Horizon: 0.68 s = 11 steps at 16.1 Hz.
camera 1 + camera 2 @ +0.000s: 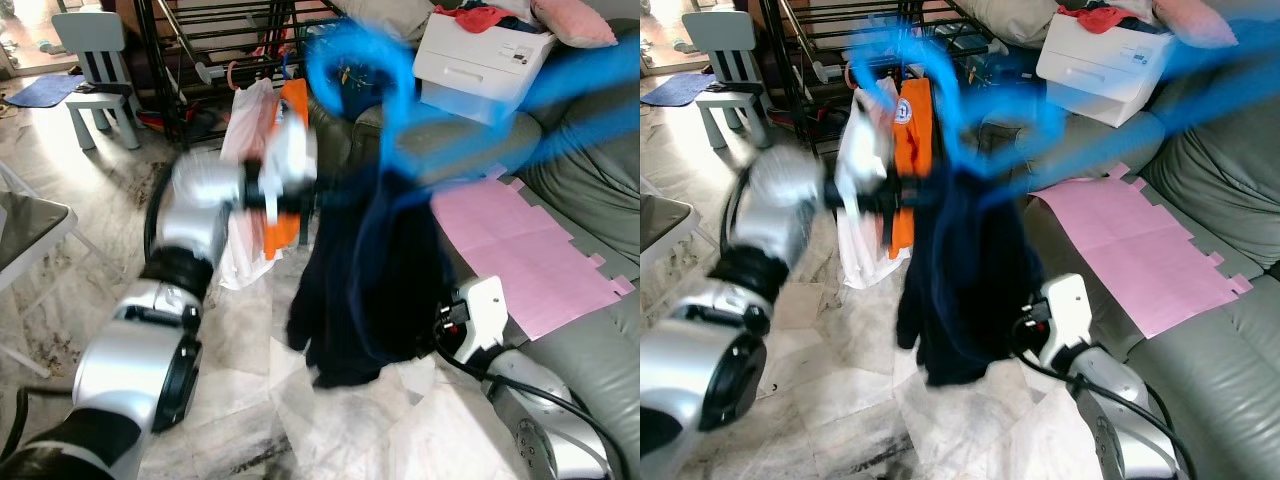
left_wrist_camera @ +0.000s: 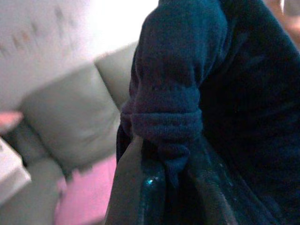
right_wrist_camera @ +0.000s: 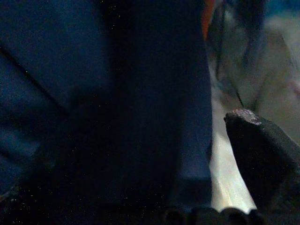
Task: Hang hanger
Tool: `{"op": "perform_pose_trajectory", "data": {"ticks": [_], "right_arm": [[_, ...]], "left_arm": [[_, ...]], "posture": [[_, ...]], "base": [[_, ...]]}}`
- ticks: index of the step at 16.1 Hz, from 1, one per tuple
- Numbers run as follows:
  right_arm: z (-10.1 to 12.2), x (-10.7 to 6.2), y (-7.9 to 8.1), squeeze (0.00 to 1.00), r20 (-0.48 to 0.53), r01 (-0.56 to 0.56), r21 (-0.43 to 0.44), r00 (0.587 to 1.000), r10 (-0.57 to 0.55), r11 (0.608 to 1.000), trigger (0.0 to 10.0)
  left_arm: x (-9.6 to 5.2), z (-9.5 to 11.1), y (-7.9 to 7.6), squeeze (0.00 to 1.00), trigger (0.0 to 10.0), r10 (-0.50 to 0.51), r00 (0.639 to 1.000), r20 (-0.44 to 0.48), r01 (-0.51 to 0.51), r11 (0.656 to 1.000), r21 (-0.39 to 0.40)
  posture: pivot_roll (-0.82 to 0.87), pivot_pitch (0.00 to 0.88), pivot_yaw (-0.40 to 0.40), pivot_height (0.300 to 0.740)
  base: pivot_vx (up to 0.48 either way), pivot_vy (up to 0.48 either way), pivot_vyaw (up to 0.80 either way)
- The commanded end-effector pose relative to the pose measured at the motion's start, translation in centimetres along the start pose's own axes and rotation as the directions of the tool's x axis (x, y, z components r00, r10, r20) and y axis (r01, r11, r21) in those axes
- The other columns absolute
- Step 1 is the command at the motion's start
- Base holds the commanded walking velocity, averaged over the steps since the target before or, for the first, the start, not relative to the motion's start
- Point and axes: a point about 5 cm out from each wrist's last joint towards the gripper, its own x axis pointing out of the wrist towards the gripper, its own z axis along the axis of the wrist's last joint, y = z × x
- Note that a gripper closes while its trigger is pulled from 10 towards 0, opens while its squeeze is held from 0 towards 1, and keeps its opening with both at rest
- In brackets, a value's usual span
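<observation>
A blue hanger (image 1: 355,60), smeared by motion blur, is held high in front of me with a dark navy garment (image 1: 370,290) draped from it. My left gripper (image 1: 300,190) reaches in from the left at the garment's upper edge. In the left wrist view a bunched fold of the navy cloth (image 2: 164,117) is pinched between its black fingers (image 2: 150,192). My right gripper (image 1: 1023,330) sits low on the right, pressed against the lower part of the garment. The navy cloth (image 3: 117,103) hides most of it in the right wrist view.
A black clothes rack (image 1: 200,40) stands behind, with a white garment (image 1: 245,140) and an orange one (image 1: 912,150) on it. To the right is a grey sofa (image 1: 590,380) with a pink sheet (image 1: 520,240) and a white box (image 1: 480,60). A small pale chair (image 1: 95,70) stands far left.
</observation>
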Motion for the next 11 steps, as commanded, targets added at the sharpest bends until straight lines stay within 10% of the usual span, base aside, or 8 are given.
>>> {"op": "perform_pose_trajectory", "data": {"ticks": [1,5,7,8,11], "right_arm": [[-0.9,-0.2,-0.9,0.0,-0.043,0.065,0.043,0.997,-0.063,0.997,10.0],[-2.6,-0.8,-3.0,0.0,-0.13,0.218,0.111,0.97,-0.203,0.97,10.0],[-2.8,-1.9,-4.4,0.0,-0.129,0.303,0.159,0.95,-0.285,0.94,1.9],[-2.7,-3.1,-5.4,0.0,-0.118,0.354,0.184,0.934,-0.336,0.917,0.0],[-0.9,-6.0,-7.9,0.0,-0.054,0.46,0.153,0.888,-0.457,0.875,0.0]], "left_arm": [[0.3,2.8,1.2,0.0,0.0,-0.005,0.996,0.09,0.002,0.999,0.038],[-0.1,4.2,2.0,0.0,0.0,0.048,0.985,0.168,-0.046,0.999,-0.017],[-0.5,3.9,2.0,0.0,0.0,0.064,0.987,0.148,-0.06,0.998,-0.031],[-0.8,3.0,1.8,0.0,0.0,0.079,0.99,0.115,-0.075,0.996,-0.044],[-1.8,0.4,1.0,0.0,0.0,0.121,0.992,0.021,-0.119,0.99,-0.075]], "posture": [[0.02,0.0,-0.039,0.74],[0.02,0.0,-0.042,0.74],[0.02,0.0,-0.043,0.74],[0.02,0.0,-0.044,0.74],[0.0,0.0,-0.04,0.74]], "base": [[0.0,0.0,0.0],[0.0,0.0,0.0],[0.0,0.0,0.0],[0.0,0.0,0.0],[0.0,0.0,0.0]]}}
